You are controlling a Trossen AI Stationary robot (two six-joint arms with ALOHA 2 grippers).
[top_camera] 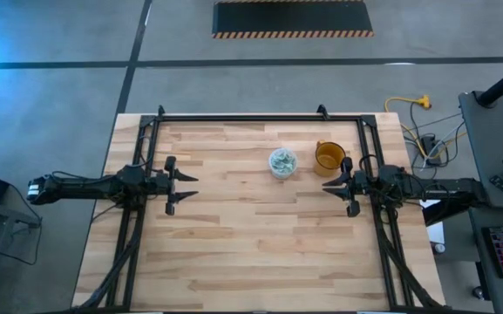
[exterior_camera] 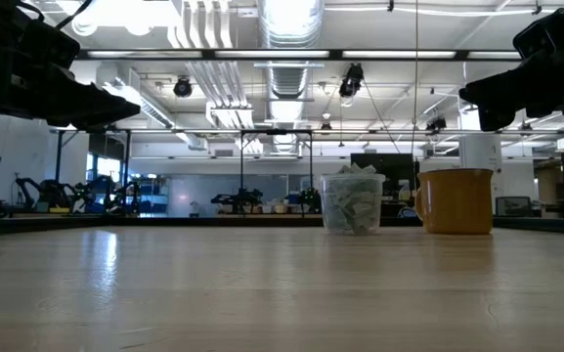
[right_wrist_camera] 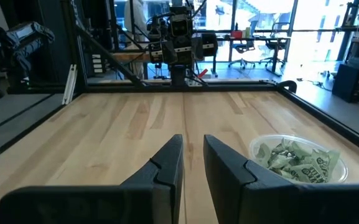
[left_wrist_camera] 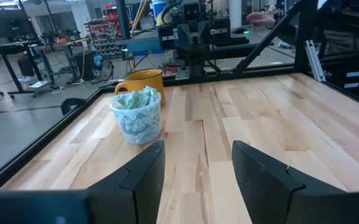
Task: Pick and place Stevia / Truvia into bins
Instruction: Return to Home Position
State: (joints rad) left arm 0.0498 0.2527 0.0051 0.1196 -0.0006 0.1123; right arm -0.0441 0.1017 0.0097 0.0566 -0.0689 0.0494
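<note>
Jaws of the left gripper stand wide apart with nothing between them. Those of the right gripper are only narrowly parted, also empty. Both hang above the table, raised off the wood in the low view, and face each other with the bin between them.

The left arm lies well apart from the bin on its left. The right arm is near it on its right, so the right arm is plainly the nearer. From either gripper the bin sits ahead and off to the table's far side, not on the line between the two. The orange cup stands just beside the bin, on the side toward the right gripper.

The sachets fill the bin to its rim in a crumpled heap, so they share no long axis. No loose sachet shows on the boards around the bin. Judging by that, the sorting looks finished, and the arms are already drawn back clear of the bin.
</note>
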